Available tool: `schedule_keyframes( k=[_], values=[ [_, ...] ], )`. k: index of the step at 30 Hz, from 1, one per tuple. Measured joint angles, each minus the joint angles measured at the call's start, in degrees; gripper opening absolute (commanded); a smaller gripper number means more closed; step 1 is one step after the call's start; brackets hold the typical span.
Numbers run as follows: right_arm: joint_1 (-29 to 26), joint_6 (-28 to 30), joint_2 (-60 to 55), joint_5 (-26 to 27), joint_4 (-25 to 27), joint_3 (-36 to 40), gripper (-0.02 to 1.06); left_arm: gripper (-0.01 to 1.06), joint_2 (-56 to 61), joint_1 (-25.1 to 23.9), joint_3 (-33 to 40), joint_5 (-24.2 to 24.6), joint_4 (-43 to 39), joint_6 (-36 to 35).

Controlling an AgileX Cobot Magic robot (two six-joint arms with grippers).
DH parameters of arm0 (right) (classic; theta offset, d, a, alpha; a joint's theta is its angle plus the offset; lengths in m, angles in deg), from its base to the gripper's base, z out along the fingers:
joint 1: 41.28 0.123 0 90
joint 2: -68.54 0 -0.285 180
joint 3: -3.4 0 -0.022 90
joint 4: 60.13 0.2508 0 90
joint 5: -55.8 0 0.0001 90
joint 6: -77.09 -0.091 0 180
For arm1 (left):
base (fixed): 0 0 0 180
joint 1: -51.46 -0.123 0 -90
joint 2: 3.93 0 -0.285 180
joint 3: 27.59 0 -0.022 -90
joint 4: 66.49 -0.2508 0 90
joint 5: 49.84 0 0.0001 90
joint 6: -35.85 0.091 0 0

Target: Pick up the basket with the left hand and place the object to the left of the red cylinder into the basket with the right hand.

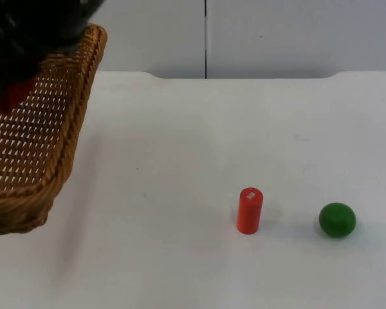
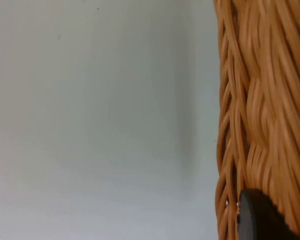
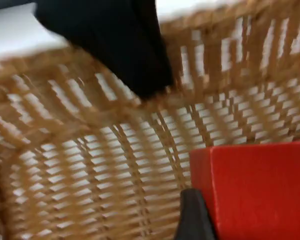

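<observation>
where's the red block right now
The red block sits in the right gripper inside the basket, raised at the table's left side.

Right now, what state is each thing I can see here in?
basket: lifted off the table, tilted, held at its rim by the left end effector.
red block: inside the basket, gripped by the right end effector.
red cylinder: upright on the table.
green ball: resting on the table, right of the cylinder.
</observation>
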Motion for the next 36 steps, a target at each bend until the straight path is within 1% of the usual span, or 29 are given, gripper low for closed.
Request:
schedule_keyframes(
  k=[1,3,4,5,6,7,8,9,11,14,17,20,21,24,25,26,27,28,31,36],
  values=[
    [0.0,0.0,-0.9,0.2,-0.4,0.0,0.16,0.0,0.0,0.0,0.0,0.1,0.0,0.0],
    [0.0,0.0,-1.8,0.3,-0.9,0.0,0.36,0.0,0.0,0.0,0.0,0.1,0.0,0.0],
    [0.0,0.0,-2.5,0.3,-1.0,0.0,0.36,0.0,0.0,0.0,0.0,0.1,0.0,0.0],
    [0.0,0.0,-2.9,0.6,-1.0,0.0,0.48,0.0,0.0,0.0,0.0,0.1,0.0,0.0],
    [0.0,0.0,-3.2,0.7,-1.0,0.0,0.64,0.0,0.0,0.0,0.0,0.0,0.0,0.0],
    [0.0,0.0,-3.3,0.8,-1.0,0.0,0.74,0.0,0.0,0.0,0.0,0.0,0.0,0.0],
    [0.0,0.0,-3.3,0.8,-1.0,0.0,0.81,0.0,0.0,0.0,0.0,0.0,0.0,0.0],
    [0.0,0.0,-3.3,0.8,-1.0,0.0,0.81,0.0,0.0,0.0,0.1,0.0,0.0,0.0],
    [0.0,0.0,-3.0,0.8,-1.2,-0.1,0.89,0.0,0.0,0.0,0.1,0.0,0.0,0.0],
    [0.0,0.0,-1.7,0.8,-2.5,-0.1,0.9,0.0,0.0,0.0,0.1,0.0,0.0,0.0],
    [-0.5,-1.3,2.2,0.4,-5.0,-0.1,0.9,0.0,0.0,0.0,0.1,0.0,0.0,0.0],
    [-2.3,-3.9,7.8,-1.3,-5.3,-0.3,0.9,0.0,0.0,0.0,0.1,0.0,0.1,0.0],
    [-2.3,-3.9,7.8,-1.3,-5.3,-0.3,0.9,0.0,0.0,0.0,0.1,0.0,0.1,0.0],
    [-5.3,-5.9,13.5,-5.5,-5.3,-0.4,0.9,0.0,0.0,0.0,0.1,-0.1,0.1,0.0],
    [-5.3,-5.9,13.5,-5.5,-5.3,-0.4,0.9,0.0,0.0,0.0,0.1,-0.1,0.1,0.0],
    [-6.1,-6.1,15.3,-7.1,-5.3,-0.1,0.9,0.0,0.0,0.0,0.1,-0.1,0.1,0.0],
    [-7.5,-6.2,18.2,-9.1,-5.3,0.9,0.9,0.0,0.0,0.0,0.1,-0.1,0.1,0.0],
    [-8.3,-6.4,19.8,-9.8,-5.3,2.2,0.9,0.0,0.0,0.0,0.1,-0.1,0.1,0.0],
    [-9.5,-6.7,24.1,-10.6,-5.4,5.7,0.9,0.0,0.0,0.0,0.1,-0.1,0.1,0.0],
    [-12.6,-7.0,36.7,-9.3,-5.6,20.1,0.9,0.0,0.0,0.0,0.1,-0.1,0.1,0.1]
  ],
)
